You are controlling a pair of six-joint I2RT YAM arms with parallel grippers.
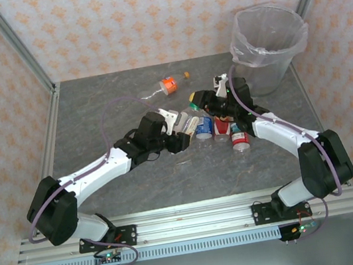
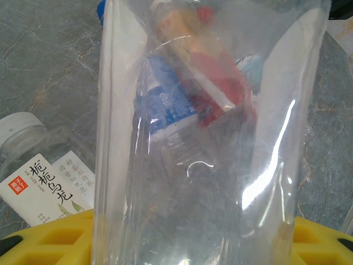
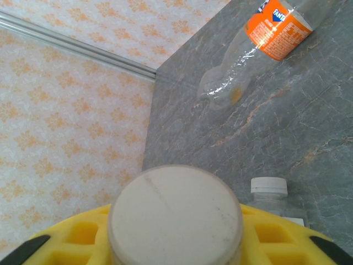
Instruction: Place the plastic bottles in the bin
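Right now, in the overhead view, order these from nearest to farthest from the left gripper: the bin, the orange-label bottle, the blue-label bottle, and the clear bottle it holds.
From the left gripper:
1. Clear bottle, between its fingers.
2. Blue-label bottle, just to its right, in the pile.
3. Orange-label bottle, lying alone, farther back.
4. Bin, in the far right corner.

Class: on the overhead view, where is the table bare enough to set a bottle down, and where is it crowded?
Free: the far-left corner of the table, between the rail and the orange-label bottle; and the near strip between left arm and right arm. Crowded: the middle, around the bottle pile, up to the bin.
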